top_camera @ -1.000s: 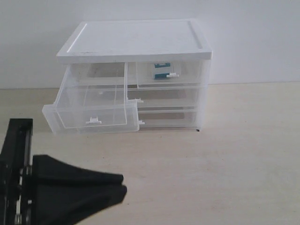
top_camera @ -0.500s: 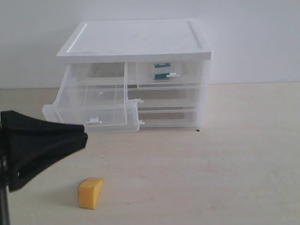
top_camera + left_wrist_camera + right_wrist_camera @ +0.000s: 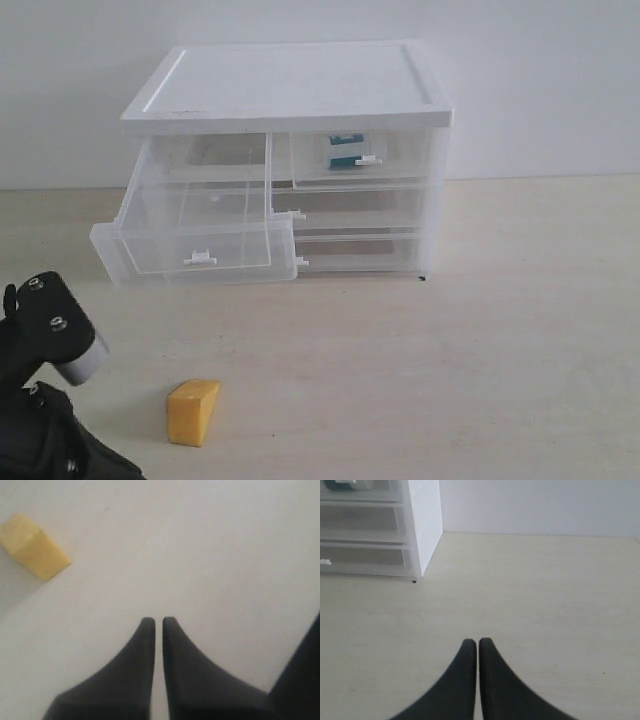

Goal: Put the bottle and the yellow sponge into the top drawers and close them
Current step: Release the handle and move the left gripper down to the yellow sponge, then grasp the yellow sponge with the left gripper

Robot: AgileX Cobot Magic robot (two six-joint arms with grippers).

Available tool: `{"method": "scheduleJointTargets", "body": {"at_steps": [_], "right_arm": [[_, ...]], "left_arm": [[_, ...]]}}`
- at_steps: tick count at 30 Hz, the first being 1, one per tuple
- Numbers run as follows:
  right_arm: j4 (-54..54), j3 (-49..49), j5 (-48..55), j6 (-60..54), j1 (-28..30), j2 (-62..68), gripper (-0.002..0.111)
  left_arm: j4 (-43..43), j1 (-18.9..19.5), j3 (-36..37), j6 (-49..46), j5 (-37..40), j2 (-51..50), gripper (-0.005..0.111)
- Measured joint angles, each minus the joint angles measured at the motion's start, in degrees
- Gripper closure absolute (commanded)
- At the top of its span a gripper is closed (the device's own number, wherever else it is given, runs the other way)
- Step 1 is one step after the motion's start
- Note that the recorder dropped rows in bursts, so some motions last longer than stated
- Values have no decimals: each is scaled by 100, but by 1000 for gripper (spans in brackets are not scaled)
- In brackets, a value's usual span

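Our left gripper [image 3: 158,621] has drawn back, fingers [image 3: 144,635] pressed together, orange-yellow foam wedge sponge [image 3: 34,546] well apart from them; right gripper [image 3: 478,641] likewise pressed together.

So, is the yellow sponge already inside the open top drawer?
No, the yellow sponge lies on the table, in front of the pulled-out top drawer and apart from it.

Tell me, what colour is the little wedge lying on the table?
Orange-yellow. The yellow sponge shows best in the exterior view.
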State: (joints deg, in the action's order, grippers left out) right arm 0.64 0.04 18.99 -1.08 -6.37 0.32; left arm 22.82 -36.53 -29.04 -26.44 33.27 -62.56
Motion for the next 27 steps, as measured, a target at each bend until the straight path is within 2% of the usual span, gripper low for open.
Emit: {"method": "scheduleJointTargets", "body": {"at_steps": [3, 6, 7, 11, 14, 16, 20, 21, 22, 27], "right_arm": [[0, 0, 0, 0, 0, 0, 108], [0, 0, 0, 0, 0, 0, 108], [0, 0, 0, 0, 0, 0, 108], [0, 0, 0, 0, 0, 0, 108], [0, 0, 0, 0, 0, 0, 108], [0, 0, 0, 0, 0, 0, 108], [0, 0, 0, 0, 0, 0, 108], [0, 0, 0, 0, 0, 0, 108], [0, 0, 0, 0, 0, 0, 108], [0, 0, 0, 0, 0, 0, 108]], "left_arm": [[-1347, -182, 0, 1673, -661, -606, 103], [-2400, -429, 0, 2905, -1041, -956, 103], [-3254, -531, 0, 3748, -1176, -1138, 103], [-4916, -577, -2, 5493, -1297, -1418, 102], [-5955, -577, -26, 6665, -1305, -1506, 91], [-6227, -577, -63, 6934, -1352, -1506, 72], [-6366, -577, -75, 7080, -1706, -1511, 23], [-6366, -577, -75, 7095, -1834, -1511, 18], [-6366, -577, -75, 7111, -1950, -1535, 18], [-6366, -591, -222, 7342, -1859, -1815, 26]]}}
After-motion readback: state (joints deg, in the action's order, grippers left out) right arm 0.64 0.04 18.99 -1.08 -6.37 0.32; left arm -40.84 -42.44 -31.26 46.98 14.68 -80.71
